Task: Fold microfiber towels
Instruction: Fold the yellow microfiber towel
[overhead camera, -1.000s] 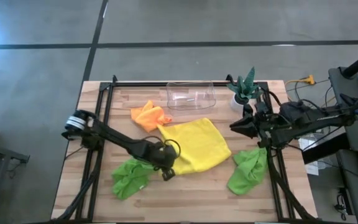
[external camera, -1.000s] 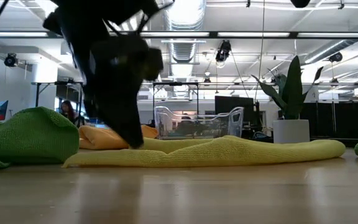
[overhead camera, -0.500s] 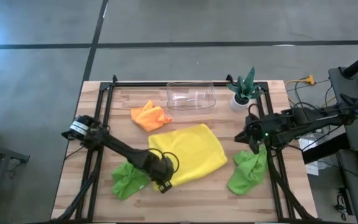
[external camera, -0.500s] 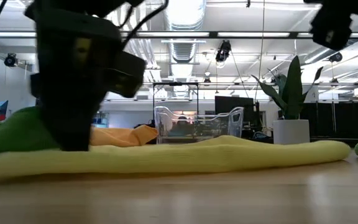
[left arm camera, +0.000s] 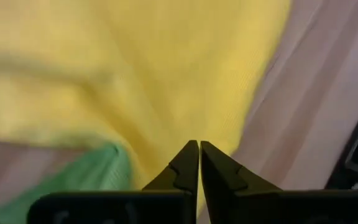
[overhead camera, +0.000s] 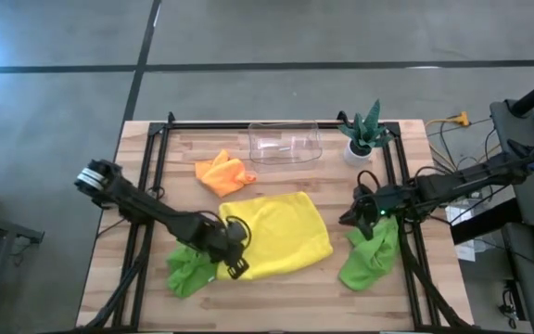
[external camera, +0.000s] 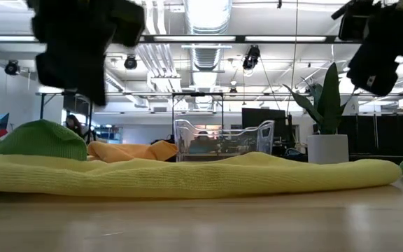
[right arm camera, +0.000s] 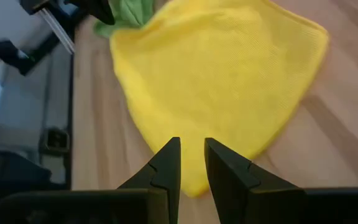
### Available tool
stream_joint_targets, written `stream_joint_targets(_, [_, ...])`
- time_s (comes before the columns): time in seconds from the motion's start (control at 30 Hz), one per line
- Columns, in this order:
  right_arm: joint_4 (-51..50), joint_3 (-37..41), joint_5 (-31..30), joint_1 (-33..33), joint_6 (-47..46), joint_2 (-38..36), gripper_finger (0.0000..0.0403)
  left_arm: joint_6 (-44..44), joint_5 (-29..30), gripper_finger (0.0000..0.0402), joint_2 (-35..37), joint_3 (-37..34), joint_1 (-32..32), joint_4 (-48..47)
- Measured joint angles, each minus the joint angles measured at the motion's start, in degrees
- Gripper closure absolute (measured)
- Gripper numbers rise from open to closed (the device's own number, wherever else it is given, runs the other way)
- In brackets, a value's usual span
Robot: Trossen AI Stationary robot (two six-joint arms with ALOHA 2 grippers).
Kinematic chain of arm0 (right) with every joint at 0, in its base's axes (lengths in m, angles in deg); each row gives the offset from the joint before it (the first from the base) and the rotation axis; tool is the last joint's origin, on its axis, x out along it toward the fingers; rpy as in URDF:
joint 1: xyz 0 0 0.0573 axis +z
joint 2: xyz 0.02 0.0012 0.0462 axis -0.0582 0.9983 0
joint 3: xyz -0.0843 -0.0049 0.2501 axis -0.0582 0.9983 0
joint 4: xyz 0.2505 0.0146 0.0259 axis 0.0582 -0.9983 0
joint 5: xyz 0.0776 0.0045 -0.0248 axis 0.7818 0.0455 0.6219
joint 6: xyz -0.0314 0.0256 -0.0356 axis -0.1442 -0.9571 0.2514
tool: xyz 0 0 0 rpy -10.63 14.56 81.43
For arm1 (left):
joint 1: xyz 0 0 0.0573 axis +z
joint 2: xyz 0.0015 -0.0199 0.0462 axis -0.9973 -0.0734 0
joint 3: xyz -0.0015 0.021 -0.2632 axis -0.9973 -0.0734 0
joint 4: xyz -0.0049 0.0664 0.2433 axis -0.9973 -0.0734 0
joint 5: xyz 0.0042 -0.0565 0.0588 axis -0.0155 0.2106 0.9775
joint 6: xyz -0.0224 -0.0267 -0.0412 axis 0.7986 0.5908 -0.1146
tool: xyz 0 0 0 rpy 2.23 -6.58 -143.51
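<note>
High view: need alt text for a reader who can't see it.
A flat yellow microfiber towel lies mid-table on the wooden table, the left gripper shut at its near-left corner and the right gripper just off its right edge. Around it: a crumpled orange towel, two lime green towels, a clear plastic bin, a potted plant.

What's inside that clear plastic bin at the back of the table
Nothing shows inside the clear bin: from above the wooden table shows through its bottom. No towel is in it.
</note>
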State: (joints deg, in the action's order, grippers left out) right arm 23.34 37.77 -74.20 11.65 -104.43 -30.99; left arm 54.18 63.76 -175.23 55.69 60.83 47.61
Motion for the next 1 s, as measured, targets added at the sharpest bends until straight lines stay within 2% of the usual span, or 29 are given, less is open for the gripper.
stream_joint_targets(0.13, [10.63, 4.5, -2.54, 0.0, -2.82, 2.27, 0.0335, -1.32, 6.91, 0.04, 5.73, -0.02, 0.66, -4.33])
stream_joint_targets(0.27, [21.49, 6.88, -3.63, -0.39, -6.24, 6.15, 0.0335, -1.61, 12.11, 0.04, 9.93, -0.83, 2.59, -14.06])
stream_joint_targets(0.37, [27.67, 6.62, -3.6, -0.37, -5.97, 9.95, 0.0335, -4.2, 10.17, 0.04, 12.69, -4.23, 5.23, -15.84])
stream_joint_targets(0.47, [28.17, 3.93, -4.24, -0.57, -3.34, 14.17, 0.0335, -8.4, 5.52, 0.04, 14.56, -8.66, 8.42, -11.71])
stream_joint_targets(0.7, [20.62, -3.81, -5.09, -7.69, -4.37, 26.42, 0.0335, -18.61, -2.3, 0.04, 16.83, -16.59, 15.49, 5.88])
stream_joint_targets(0.87, [7.7, -9.95, -3.62, -13.47, -5.88, 34.02, 0.0335, -25.29, -7.35, 0.04, 14.97, -16.59, 20.4, 15.65])
stream_joint_targets(1.0, [-3.17, -13.06, -1.03, -14.17, -7.81, 37.46, 0.0335, -26.8, -13.12, 0.04, 11.57, -15.73, 23.73, 23.92])
